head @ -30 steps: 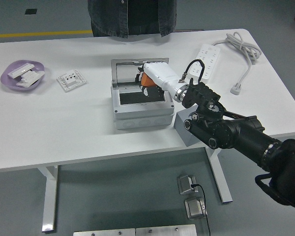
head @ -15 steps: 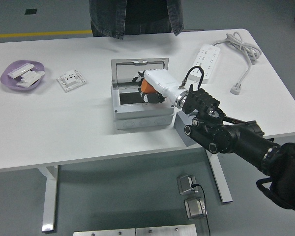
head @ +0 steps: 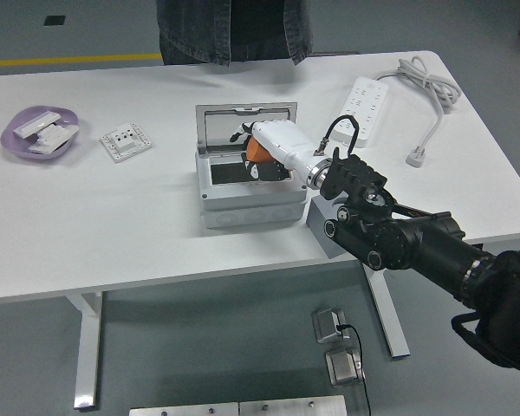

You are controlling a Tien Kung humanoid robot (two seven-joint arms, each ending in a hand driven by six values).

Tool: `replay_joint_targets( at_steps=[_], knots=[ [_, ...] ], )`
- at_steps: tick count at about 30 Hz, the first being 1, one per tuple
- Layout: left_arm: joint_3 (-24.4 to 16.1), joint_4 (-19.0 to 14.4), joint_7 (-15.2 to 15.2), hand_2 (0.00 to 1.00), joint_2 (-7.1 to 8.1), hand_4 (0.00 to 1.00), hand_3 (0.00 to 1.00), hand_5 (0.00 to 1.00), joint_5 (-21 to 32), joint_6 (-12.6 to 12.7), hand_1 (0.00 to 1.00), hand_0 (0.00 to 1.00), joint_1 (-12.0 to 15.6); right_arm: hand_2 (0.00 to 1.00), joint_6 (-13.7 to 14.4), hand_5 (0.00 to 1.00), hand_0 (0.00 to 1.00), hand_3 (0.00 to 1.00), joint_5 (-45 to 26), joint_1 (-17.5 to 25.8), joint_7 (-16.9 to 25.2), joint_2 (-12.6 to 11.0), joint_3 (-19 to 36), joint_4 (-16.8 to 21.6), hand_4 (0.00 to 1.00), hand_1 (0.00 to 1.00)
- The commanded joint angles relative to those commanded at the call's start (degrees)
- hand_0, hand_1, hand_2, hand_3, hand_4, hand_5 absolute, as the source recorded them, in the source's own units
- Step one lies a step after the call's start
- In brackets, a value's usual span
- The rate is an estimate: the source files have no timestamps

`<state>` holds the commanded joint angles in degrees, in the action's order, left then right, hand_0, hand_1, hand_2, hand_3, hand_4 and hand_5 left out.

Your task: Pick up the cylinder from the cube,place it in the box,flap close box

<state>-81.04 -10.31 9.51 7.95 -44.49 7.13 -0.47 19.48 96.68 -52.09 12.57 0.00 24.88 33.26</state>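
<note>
Right hand (head: 273,147) sunk lower into open box (head: 247,192), fingers pinching orange cylinder (head: 256,152)

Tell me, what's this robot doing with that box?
The robot's right hand, white-shelled on a black arm, holds a small orange cylinder over the open grey plastic box, lowering it inside. The box's hinged lid stands upright, not yet closed. The grey cube sits just right of the box. A person in a dark denim jacket stands at the far side.

Matt grey plastic box (head: 247,206), glossy white hand (head: 273,143) shell, smooth white table (head: 113,234)
</note>
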Motion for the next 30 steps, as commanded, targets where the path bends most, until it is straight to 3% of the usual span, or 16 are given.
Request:
replay_joint_targets(
  at_steps=[11, 12, 17, 18, 23, 24, 29, 30],
  knots=[
    [-0.2, 0.0, 0.0, 0.645, -0.13, 0.681, 0.693, 0.187, -0.7, -0.1, 0.657, 0.664, -0.1, 0.609, -2.0, 0.15, 0.413, 0.725, 0.0, -0.1, 0.5, 0.0, 0.4, 0.3, 0.312, 0.503],
    [-0.1, 0.0, 0.0, 0.642, -0.13, 0.676, 0.692, 0.186, -0.7, -0.1, 0.656, 0.664, 0.0, 0.6, -2.1, 0.154, 0.383, 0.731, 0.0, -0.1, 0.5, 0.0, 0.4, 0.4, 0.394, 0.496],
    [0.0, 0.0, 0.1, 0.642, -0.14, 0.676, 0.692, 0.186, -0.5, 0.0, 0.656, 0.664, 0.1, 0.6, -2.5, 0.154, 0.383, 0.731, -0.3, -0.1, 0.6, 0.0, 0.4, 0.6, 0.394, 0.496],
    [0.1, 0.0, 0.1, 0.639, -0.14, 0.654, 0.686, 0.186, -0.4, 0.0, 0.657, 0.664, 0.1, 0.607, -2.6, 0.203, 0.426, 0.779, -0.3, -0.1, 0.6, 0.0, 0.4, 0.7, 0.648, 0.504],
    [0.1, 0.0, 0.1, 0.639, -0.19, 0.654, 0.686, 0.186, -0.4, 0.0, 0.657, 0.664, 0.1, 0.607, -2.5, 0.203, 0.426, 0.779, -0.5, -0.1, 0.5, 0.0, 0.5, 0.8, 0.648, 0.504],
    [0.1, 0.0, 0.1, 0.633, -0.2, 0.645, 0.681, 0.183, -0.4, -0.1, 0.657, 0.664, 0.1, 0.629, -2.5, 0.299, 0.499, 0.793, -0.6, -0.1, 0.5, 0.0, 0.5, 0.8, 0.8, 0.565],
    [0.1, 0.0, 0.1, 0.633, -0.16, 0.645, 0.681, 0.183, -0.6, -0.1, 0.657, 0.664, 0.0, 0.629, -2.3, 0.299, 0.499, 0.793, -0.9, 0.0, 0.6, 0.0, 0.6, 0.8, 0.8, 0.565],
    [0.2, 0.0, 0.1, 0.625, -0.16, 0.637, 0.678, 0.183, -0.6, -0.1, 0.656, 0.664, 0.0, 0.631, -2.2, 0.335, 0.509, 0.793, -0.9, 0.0, 0.6, 0.0, 0.6, 0.7, 0.84, 0.567]
  ],
)
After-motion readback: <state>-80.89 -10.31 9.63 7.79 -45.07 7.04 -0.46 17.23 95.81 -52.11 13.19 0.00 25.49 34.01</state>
